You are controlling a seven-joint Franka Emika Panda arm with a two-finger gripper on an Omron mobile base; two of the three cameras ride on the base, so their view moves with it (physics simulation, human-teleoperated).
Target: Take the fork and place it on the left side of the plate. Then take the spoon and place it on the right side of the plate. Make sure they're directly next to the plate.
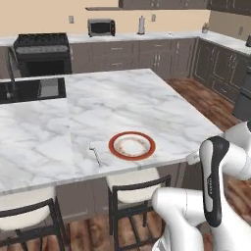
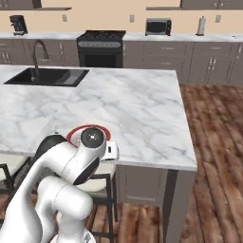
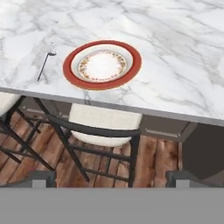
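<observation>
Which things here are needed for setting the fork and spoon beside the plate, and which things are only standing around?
For the job:
- fork, lying on the counter left of the plate
- plate, near the counter's front edge
- gripper, open

Just around:
- stool under the counter edge
- sink
- stove
- toaster oven

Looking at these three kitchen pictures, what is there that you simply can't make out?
- Plate: in the right base view the robot's own arm covers most of it; just a red arc shows.
- Fork: in the left base view too small to tell its prongs; clearer in the hand view.
- Gripper: in the hand view the bottom band cuts off the fingertips, which stand wide apart.
</observation>
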